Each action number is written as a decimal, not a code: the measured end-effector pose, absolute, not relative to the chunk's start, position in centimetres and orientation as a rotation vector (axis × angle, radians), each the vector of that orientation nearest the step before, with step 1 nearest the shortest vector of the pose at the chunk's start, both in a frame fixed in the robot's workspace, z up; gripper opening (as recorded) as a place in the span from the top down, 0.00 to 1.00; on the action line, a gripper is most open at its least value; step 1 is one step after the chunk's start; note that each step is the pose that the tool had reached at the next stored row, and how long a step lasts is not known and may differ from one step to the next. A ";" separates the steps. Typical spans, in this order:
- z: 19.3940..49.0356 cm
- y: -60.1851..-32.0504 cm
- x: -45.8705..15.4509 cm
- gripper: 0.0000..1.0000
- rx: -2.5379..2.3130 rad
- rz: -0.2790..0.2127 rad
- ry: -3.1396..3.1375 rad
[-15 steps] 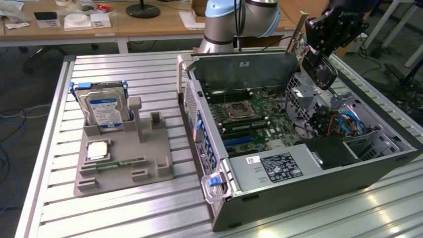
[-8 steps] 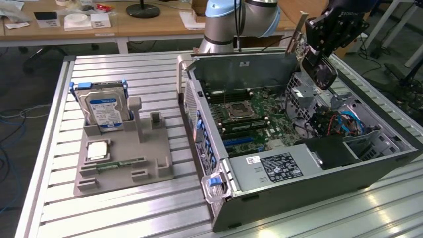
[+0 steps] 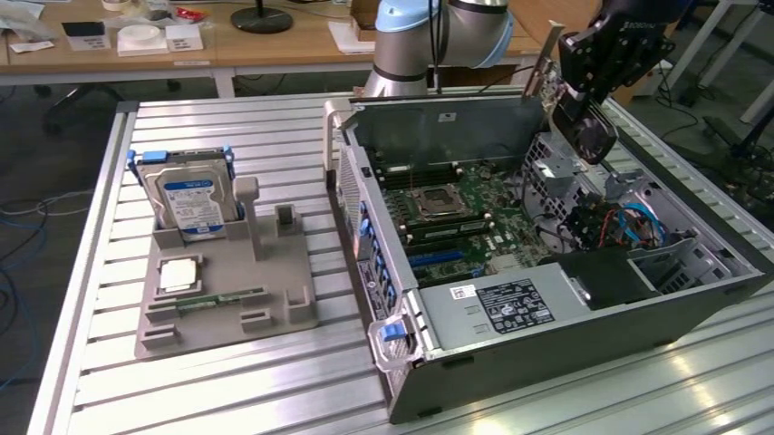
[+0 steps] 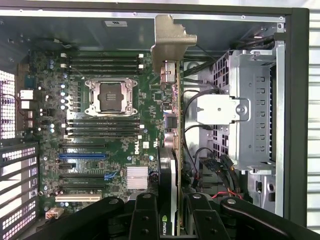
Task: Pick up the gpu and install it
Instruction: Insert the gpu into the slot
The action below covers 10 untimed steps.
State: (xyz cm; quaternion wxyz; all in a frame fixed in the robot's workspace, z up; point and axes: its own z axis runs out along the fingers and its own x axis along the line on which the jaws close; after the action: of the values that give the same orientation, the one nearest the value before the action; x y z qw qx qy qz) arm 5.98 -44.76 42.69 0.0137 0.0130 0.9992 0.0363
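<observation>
Black end effector [image 4: 172, 212] is clamped on the gpu [image 4: 171, 155], a thin dark card with a black cooler, seen edge-on (one of the fingers [image 4: 145, 215] on each face). Its long axis runs away from the fingers, with the silver bracket [image 4: 167, 40] at the far end. The card is held above the green motherboard [image 4: 125, 110], over the open grey computer case [image 3: 581, 335] on the slatted metal counter [image 3: 242, 390].

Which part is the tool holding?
The gpu, clamped in the tool above the open case; the hard drive and memory stick sit in the gray holder.
</observation>
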 end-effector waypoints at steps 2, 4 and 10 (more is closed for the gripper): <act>42.7 -44.8 6.0 0.73 0.022 0.113 3.112; 42.7 -44.8 6.0 0.73 -0.016 0.114 3.113; 42.6 -44.8 6.0 0.73 -0.185 0.116 3.112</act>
State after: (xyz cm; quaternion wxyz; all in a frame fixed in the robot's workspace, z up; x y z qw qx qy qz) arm 5.98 -44.76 42.61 0.0111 -0.0593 0.9975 0.0372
